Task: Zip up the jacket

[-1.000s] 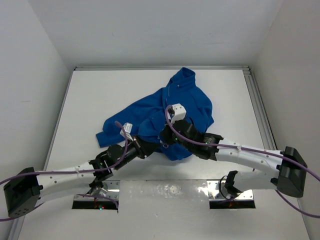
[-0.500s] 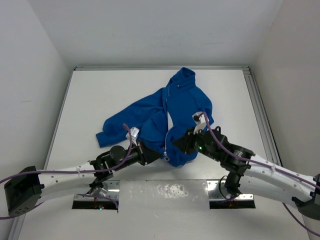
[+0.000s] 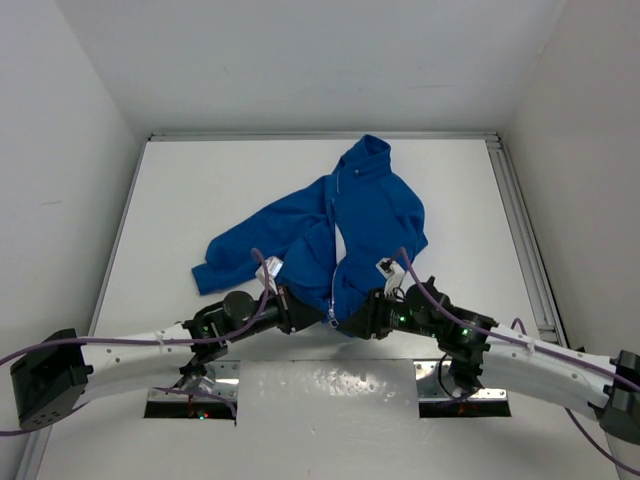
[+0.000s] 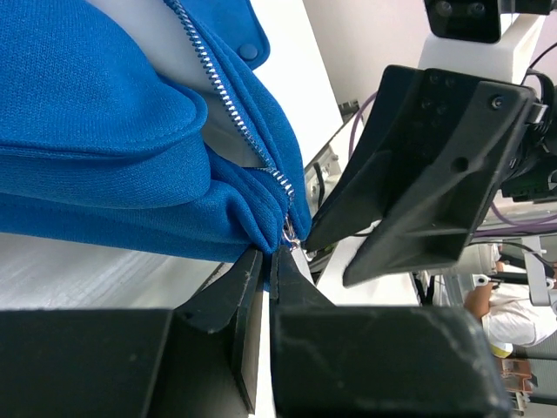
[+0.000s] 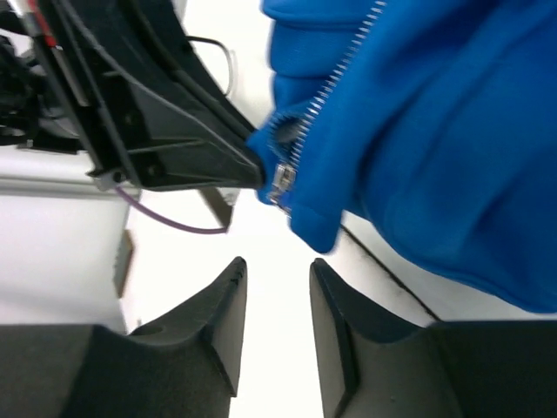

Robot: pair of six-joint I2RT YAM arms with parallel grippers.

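Left gripper (image 4: 270, 258) clamped on the jacket (image 3: 375, 205) hem, right at the bottom end of the zipper (image 4: 218, 87). Right gripper (image 5: 276, 272) has jaws parted and empty, just short of the slider (image 5: 280, 185), nearly tip to tip with the left one, so it's tight there. Jacket spreads away from both, collar (image 3: 372, 150) farthest. Bare white table (image 3: 190, 190) either side, walls (image 3: 80, 120) beyond. Fleece is soft, knit-textured, bunched at the hem; zipper teeth silvery.

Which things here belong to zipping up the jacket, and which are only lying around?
For the job: jacket, its zipper, left tool shut on the jacket, right tool open.
Only around: table, purple cable, person in the background.
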